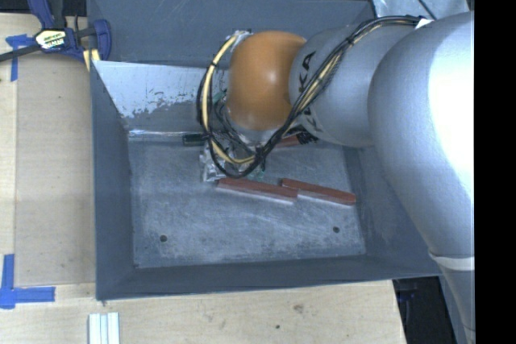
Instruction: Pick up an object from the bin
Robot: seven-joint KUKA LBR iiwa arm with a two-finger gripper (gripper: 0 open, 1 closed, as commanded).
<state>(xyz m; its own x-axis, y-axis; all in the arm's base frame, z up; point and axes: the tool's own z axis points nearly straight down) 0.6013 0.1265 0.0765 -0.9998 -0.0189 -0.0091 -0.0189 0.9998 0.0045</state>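
- Grey metal bin [113,254]: the near part of its floor is bare, so there is nothing to pick there.
- Two reddish-brown flat strips lie at mid-floor, almost end to end. The first strip [254,189] has one end just beside the gripper. The second strip [318,192] lies toward the arm's side. Whether the two meet or overlap cannot be told.
- Gripper [214,171]: low over the floor at the end of the first strip, under the orange cover [258,80] and the cables [211,93]. These hide it, so how far open it is cannot be told. Nothing is seen held in it.
- Far side: a small dark item [191,139] lies at the foot of the back wall. A reddish piece [300,138] is partly hidden behind the wrist.
- Probable fault 1: a thin strip lying flat offers little edge, so the gripper may close above it and come up empty.
- Probable fault 2: a grip at the extreme end leaves the strip free to pivot and slip out on lifting.
- Probable fault 3: if the strips touch, lifting one may drag the other along.
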